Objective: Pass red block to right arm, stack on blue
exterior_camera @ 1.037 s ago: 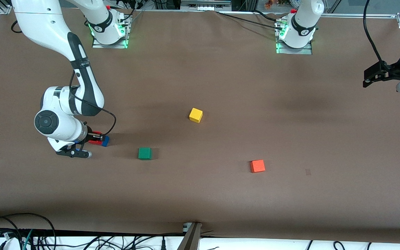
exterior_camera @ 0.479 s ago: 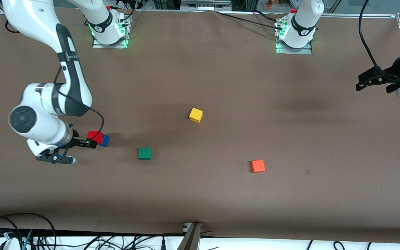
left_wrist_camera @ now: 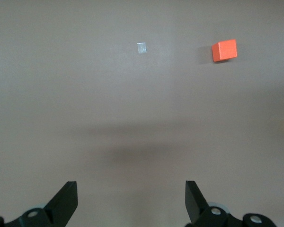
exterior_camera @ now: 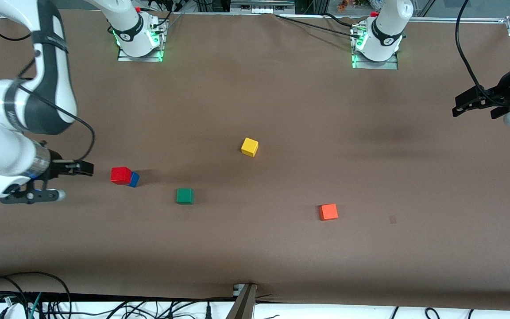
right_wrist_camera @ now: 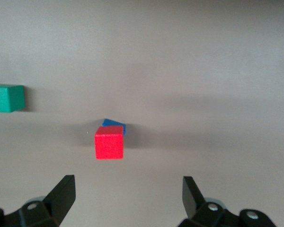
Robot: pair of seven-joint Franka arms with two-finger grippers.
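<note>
Red block (exterior_camera: 120,175) now sits on blue (exterior_camera: 134,179), left-centre of front frame, slightly offset so blue edge shows. Right tool (exterior_camera: 82,168), shut on block a second ago, now open, empty, pulled back toward frame's left edge over bare tabletop (exterior_camera: 281,257). Release looks done; stack appears complete. Left tool (exterior_camera: 469,103) open, empty, waits at right edge. Green (exterior_camera: 184,195), yellow (exterior_camera: 249,146), orange (exterior_camera: 328,212) cubes unmoved.

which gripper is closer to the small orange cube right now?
Left. The left gripper, open, hangs at its own end of the table, with the small orange cube in its wrist view. The right gripper, open, is rising away from the red-on-blue stack.
</note>
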